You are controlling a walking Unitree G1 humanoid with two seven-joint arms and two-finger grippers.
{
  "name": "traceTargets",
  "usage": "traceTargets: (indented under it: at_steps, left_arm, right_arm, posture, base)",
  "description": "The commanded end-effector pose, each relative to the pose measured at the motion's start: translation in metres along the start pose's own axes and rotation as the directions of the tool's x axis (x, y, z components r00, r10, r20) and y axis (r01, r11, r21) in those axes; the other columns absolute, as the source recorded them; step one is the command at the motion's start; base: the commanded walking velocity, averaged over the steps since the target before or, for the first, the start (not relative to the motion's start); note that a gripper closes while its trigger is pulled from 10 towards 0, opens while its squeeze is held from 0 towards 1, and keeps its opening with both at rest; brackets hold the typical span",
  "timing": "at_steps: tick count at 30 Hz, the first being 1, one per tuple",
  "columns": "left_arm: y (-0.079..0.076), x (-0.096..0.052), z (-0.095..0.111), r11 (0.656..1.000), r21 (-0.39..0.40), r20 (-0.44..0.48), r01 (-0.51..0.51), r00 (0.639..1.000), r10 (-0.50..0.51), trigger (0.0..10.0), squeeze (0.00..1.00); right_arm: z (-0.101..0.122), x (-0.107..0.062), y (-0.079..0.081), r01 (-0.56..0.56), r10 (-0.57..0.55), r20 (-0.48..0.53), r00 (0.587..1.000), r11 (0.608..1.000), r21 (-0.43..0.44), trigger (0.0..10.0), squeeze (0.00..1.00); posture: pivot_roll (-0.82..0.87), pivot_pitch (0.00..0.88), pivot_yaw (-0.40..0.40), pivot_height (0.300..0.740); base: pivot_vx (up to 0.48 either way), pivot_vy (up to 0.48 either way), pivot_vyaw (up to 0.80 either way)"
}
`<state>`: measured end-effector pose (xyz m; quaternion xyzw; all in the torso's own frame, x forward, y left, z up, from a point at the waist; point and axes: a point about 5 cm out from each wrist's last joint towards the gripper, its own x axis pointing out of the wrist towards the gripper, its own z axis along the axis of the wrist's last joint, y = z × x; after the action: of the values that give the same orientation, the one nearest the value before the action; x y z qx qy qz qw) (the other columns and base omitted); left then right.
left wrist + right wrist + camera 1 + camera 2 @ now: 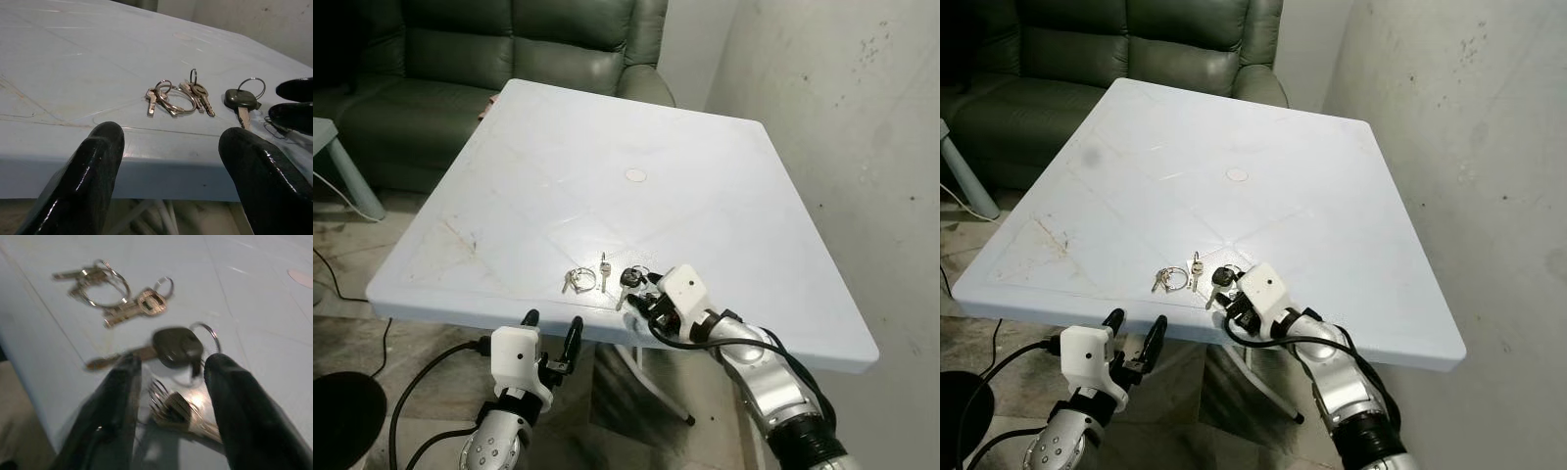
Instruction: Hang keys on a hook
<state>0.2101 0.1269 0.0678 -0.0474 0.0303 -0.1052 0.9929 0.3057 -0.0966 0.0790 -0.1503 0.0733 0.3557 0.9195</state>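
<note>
Clearly our right gripper was the nearer one, its fingers spread with nothing grasped, straddling a small wire ring while the black-headed key lay just beyond the tips, its blade running crosswise to our reach. The other keys lay just left of it, all near the front edge of the white table. Our left gripper, also spread and empty, hung below that edge, and broad bare tabletop lay beyond.

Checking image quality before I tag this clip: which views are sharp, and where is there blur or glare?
Left and right eye views: sharp, evenly lit, table readable. Left wrist view: keys crisp, near fingers soft with shiny highlights. Right wrist view: motion-blurred, black-headed key smeared, bright glare on the metal piece between the right gripper fingers.
</note>
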Motion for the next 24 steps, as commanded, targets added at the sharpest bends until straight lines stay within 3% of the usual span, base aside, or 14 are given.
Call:
traceTargets:
  at_steps: [1, 15, 16, 17, 19, 20, 24]
  left_arm:
    - [-0.0018, 0.0004, 0.0035, 1.0, 0.001, 0.007, 0.003, 1.0, -0.003, 10.0, 0.0]
    - [-0.0026, 0.0001, 0.0039, 1.0, -0.004, 0.005, 0.003, 1.0, -0.003, 10.0, 0.0]
    - [-0.0025, 0.0004, 0.0041, 1.0, -0.005, 0.005, 0.002, 1.0, -0.002, 10.0, 0.0]
    - [-0.0024, 0.0007, 0.0042, 1.0, -0.005, 0.005, 0.002, 1.0, -0.002, 10.0, 0.0]
    - [-0.0026, 0.0008, 0.0043, 1.0, -0.006, 0.005, 0.002, 1.0, -0.002, 10.0, 0.0]
    - [-0.0028, 0.0006, 0.0042, 1.0, -0.007, 0.004, 0.001, 1.0, -0.001, 10.0, 0.0]
    - [-0.0028, 0.0005, 0.0041, 1.0, -0.006, 0.003, 0.0, 1.0, 0.0, 10.0, 0.0]
  right_arm:
    - [-0.0009, -0.0025, -0.0062, 0.008, -0.008, -0.007, 1.0, 1.0, -0.006, 0.0, 0.0]
    - [-0.0062, -0.0064, -0.0014, -0.043, 0.043, -0.026, 0.999, 0.999, -0.007, 0.0, 0.0]
    - [-0.0063, -0.006, -0.0016, -0.043, 0.043, -0.032, 0.999, 0.999, -0.004, 1.5, 0.0]
    - [-0.0063, -0.0057, -0.0017, -0.043, 0.043, -0.035, 0.998, 0.999, -0.003, 4.0, 0.0]
    - [-0.0048, -0.0056, -0.0016, -0.047, 0.047, -0.022, 0.999, 0.999, -0.005, 4.8, 0.0]
    - [-0.0051, -0.0055, -0.0018, -0.049, 0.049, -0.024, 0.999, 0.999, -0.006, 10.0, 0.0]
    - [-0.0053, -0.0052, -0.0017, -0.057, 0.057, -0.026, 0.998, 0.998, -0.004, 10.0, 0.0]
  posture:
    - [0.01, 0.03, -0.131, 0.728]
    - [0.01, 0.032, -0.13, 0.728]
    - [0.01, 0.036, -0.132, 0.728]
    - [0.01, 0.036, -0.132, 0.728]
    - [0.01, 0.039, -0.133, 0.728]
    - [0.01, 0.039, -0.133, 0.728]
    - [0.01, 0.041, -0.133, 0.728]
  base:
    - [0.0, 0.0, 0.0]
    - [0.0, 0.0, 0.0]
    - [0.0, 0.0, 0.0]
    - [0.0, 0.0, 0.0]
    - [0.0, 0.0, 0.0]
    - [0.0, 0.0, 0.0]
    - [0.0, 0.0, 0.0]
